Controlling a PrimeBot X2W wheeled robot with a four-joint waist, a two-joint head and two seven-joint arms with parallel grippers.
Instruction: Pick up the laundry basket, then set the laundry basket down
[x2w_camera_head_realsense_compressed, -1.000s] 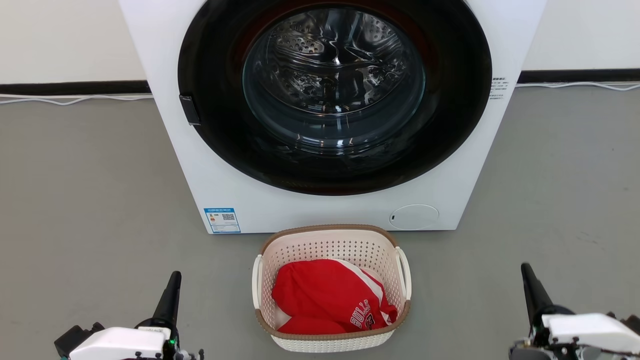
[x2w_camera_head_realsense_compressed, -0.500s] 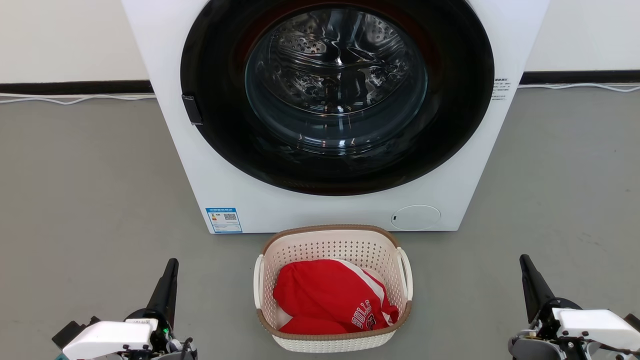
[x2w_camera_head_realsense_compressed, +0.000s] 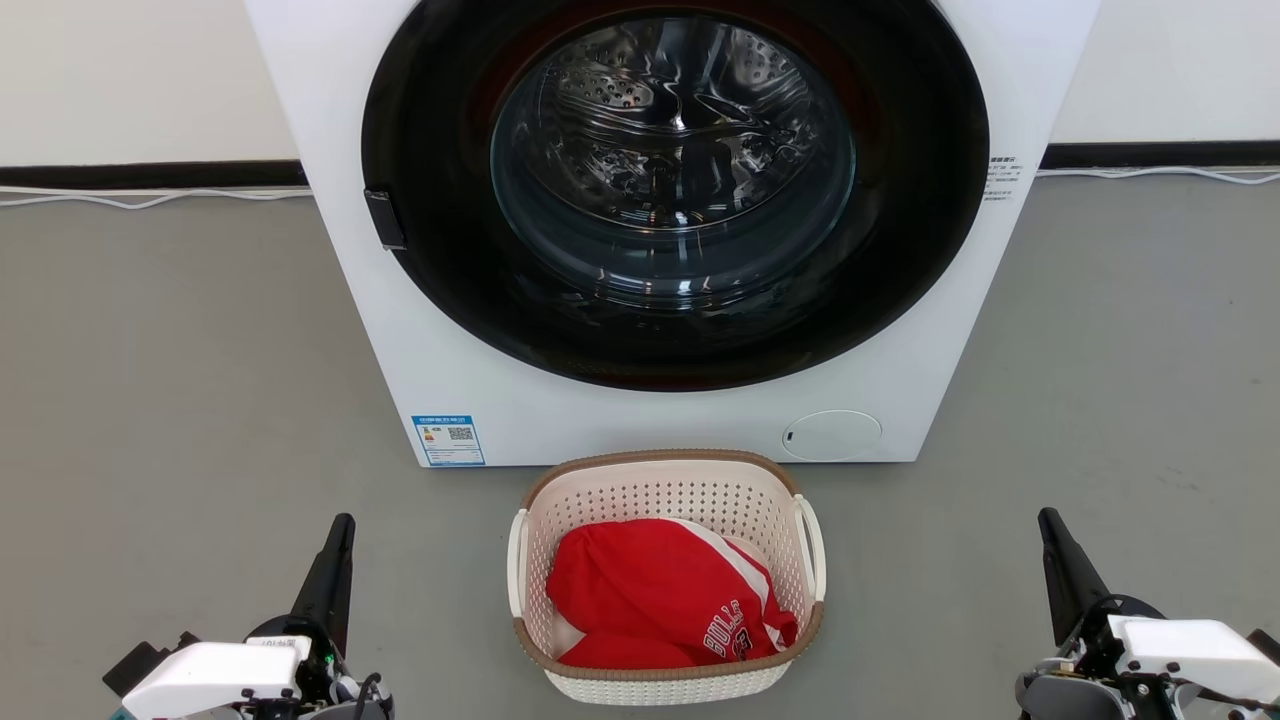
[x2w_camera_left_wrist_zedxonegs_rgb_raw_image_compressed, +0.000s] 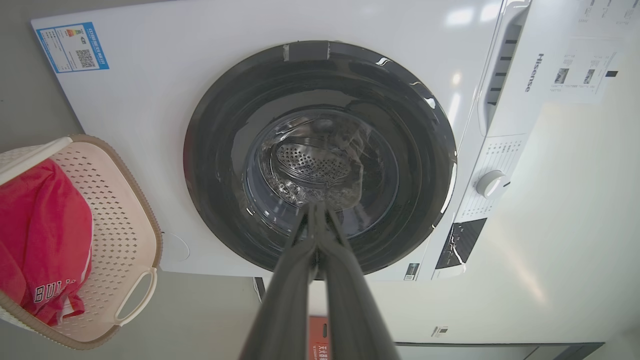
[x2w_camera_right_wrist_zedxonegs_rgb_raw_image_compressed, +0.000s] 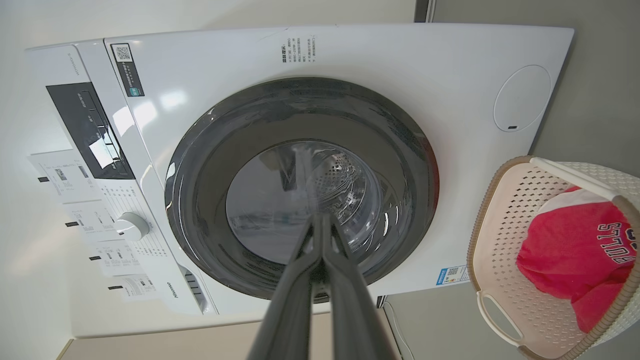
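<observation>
The laundry basket, cream-white and perforated with a brown rim, stands on the grey floor just in front of the washing machine. A red jersey lies inside it. White handles sit on its left side and right side. My left gripper is shut and empty, well to the left of the basket. On the far side, my right gripper is also shut and empty. The basket shows at the left of the left wrist view, and the basket at the right of the right wrist view.
A white front-loading washing machine with a dark round glass door rises right behind the basket. Bare grey floor spreads on both sides. A white cable runs along the dark baseboard.
Both grippers have crept slightly forward, up the head view. The whole picture shifted a little right early on, so the camera moved. The basket stays put.
</observation>
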